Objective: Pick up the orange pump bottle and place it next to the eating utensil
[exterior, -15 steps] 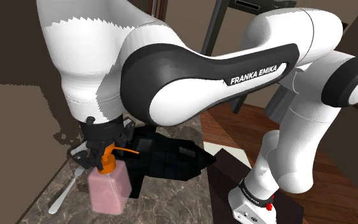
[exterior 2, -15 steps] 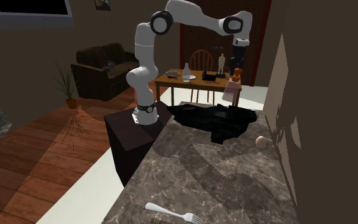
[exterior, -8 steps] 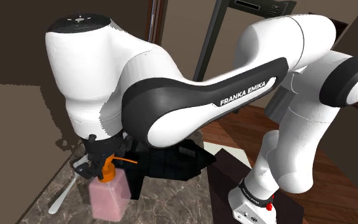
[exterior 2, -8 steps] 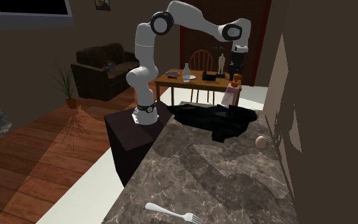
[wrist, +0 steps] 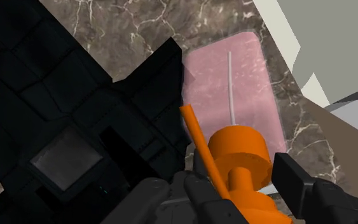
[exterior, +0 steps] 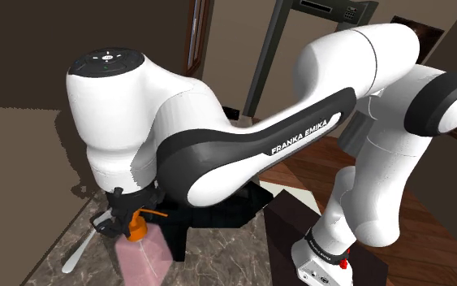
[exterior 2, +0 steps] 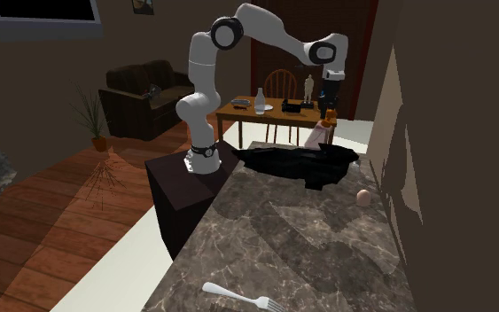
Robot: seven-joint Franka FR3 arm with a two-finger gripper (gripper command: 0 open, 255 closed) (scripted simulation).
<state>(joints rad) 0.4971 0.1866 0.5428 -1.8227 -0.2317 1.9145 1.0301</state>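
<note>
The pump bottle (exterior: pixel 143 257) has a pale pink body and an orange pump head (exterior: pixel 137 227). My gripper (exterior: pixel 127 218) is shut on the orange pump neck and holds the bottle tilted, low over the marble counter (exterior: pixel 218 260). In the second exterior view the bottle (exterior 2: pixel 319 135) hangs under the gripper (exterior 2: pixel 329 112) at the counter's far end. The white fork (exterior 2: pixel 235 296) lies at the near end, far from the bottle. In the wrist view the fingers (wrist: pixel 293 176) clasp the pump (wrist: pixel 238 153) above the pink body (wrist: pixel 231 83).
A black blocky object (exterior 2: pixel 305 164) sprawls on the counter right beside the bottle (wrist: pixel 75 127). A small pale ball (exterior 2: pixel 362 197) sits near the wall. A slim white handle (exterior: pixel 75 255) lies on the counter by the wall. The dark stand (exterior 2: pixel 183 182) borders the counter.
The arm has come down and carried the bottle lower, toward the counter beside the black object. The bottle now leans more. The grip on the pump is unchanged.
</note>
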